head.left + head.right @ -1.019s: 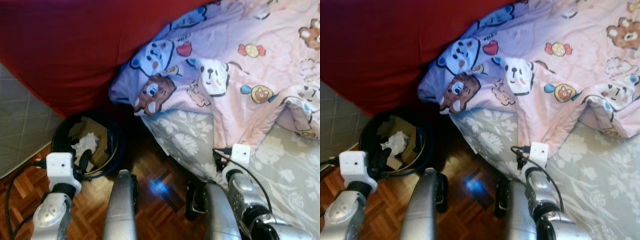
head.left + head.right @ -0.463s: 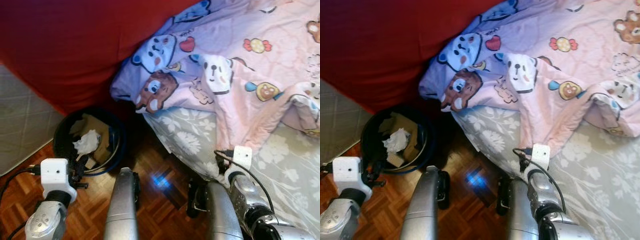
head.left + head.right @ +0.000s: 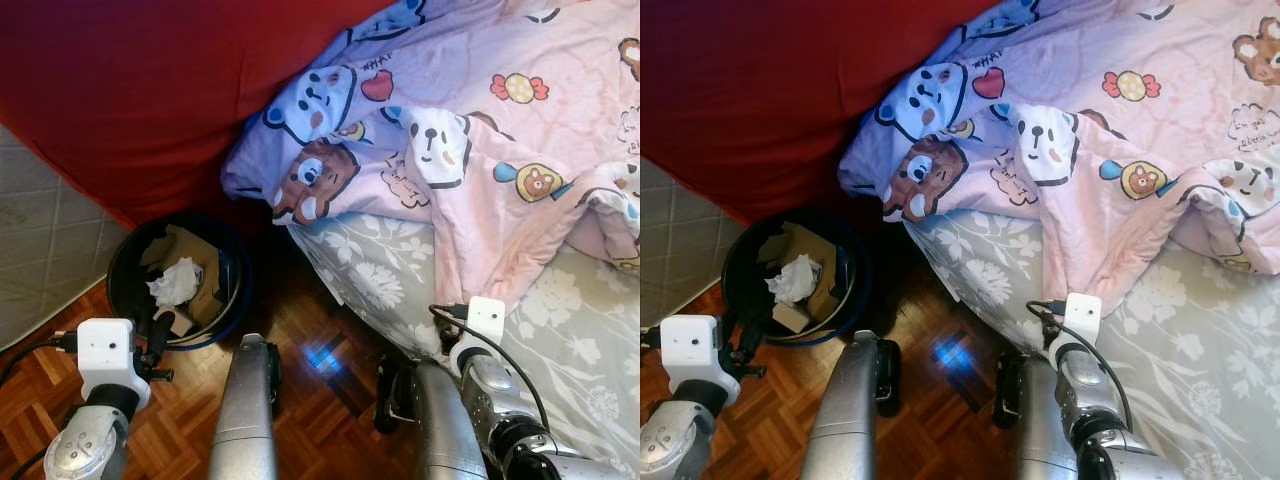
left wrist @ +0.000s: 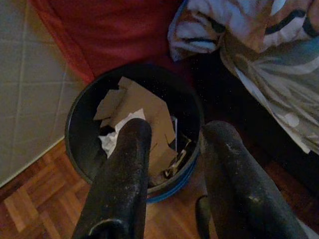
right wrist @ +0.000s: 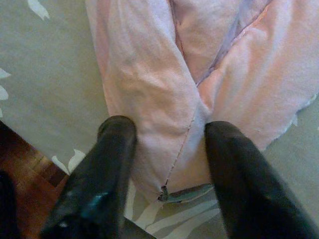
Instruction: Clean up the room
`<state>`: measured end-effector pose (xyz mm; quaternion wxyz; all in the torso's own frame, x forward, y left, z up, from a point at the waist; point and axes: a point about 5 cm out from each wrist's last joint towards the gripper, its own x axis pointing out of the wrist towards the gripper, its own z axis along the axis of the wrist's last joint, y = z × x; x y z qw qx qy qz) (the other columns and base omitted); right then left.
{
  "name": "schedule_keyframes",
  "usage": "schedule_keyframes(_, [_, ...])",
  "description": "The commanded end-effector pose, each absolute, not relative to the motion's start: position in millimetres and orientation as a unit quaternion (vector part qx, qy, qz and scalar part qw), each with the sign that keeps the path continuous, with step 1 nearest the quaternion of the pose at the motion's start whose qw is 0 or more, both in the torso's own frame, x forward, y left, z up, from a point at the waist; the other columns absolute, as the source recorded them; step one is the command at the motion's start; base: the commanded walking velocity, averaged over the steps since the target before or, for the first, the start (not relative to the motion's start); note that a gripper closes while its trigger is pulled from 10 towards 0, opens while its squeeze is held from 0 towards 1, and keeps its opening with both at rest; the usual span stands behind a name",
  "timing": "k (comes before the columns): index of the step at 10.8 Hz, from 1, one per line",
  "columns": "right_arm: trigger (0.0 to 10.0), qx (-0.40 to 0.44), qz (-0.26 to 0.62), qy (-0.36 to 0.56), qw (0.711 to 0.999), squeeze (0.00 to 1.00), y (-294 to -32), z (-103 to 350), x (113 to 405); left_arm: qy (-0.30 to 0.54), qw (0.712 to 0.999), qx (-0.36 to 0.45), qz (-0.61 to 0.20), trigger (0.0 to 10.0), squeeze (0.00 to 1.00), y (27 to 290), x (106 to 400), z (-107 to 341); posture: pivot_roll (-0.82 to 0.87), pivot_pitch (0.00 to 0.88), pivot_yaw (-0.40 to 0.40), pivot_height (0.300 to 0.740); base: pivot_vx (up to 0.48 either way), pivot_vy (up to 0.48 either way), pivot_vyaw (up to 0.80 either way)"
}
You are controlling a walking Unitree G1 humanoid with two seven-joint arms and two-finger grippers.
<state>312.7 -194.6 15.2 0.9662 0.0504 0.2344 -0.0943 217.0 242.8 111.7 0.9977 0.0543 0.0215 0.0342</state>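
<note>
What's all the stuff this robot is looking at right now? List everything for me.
Bin: one, black, on the wood floor beside the bed corner, holding cardboard and crumpled white paper.
Red cover: one, draped above the bin.
Quilt: one, pink and lilac with cartoon bears, rumpled on the bed.
Sheet: one, grey with white flowers, under the quilt.
Tiles: pale, at the left.
Left gripper: open, near the bin.
Right gripper: open, over the quilt's edge.

Paper-filled bin (image 3: 845,290) beside bed (image 3: 1200,340)
</note>
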Motion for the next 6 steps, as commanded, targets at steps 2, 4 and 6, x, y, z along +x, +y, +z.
schedule_keyframes(2, [0.0,0.060,-0.109,0.279,0.952,0.00,-196.1,-5.9,293.1,0.050,0.996,0.055,0.047,10.0,0.00,249.9,203.9,104.7,0.39,0.608,0.040,0.631,0.000,0.000,0.00])
schedule_keyframes(4, [0.0,0.059,-0.112,0.278,0.952,0.00,-196.3,-5.4,293.5,0.055,0.996,0.057,0.049,10.0,0.00,251.6,202.0,103.6,0.39,0.608,0.041,0.631,0.000,0.000,0.00])
schedule_keyframes(6, [0.0,0.060,-0.112,0.273,0.953,0.00,-196.7,-3.7,295.1,0.059,0.995,0.058,0.051,10.0,0.00,252.7,201.5,102.1,0.39,0.602,0.041,0.631,0.000,0.000,0.00])
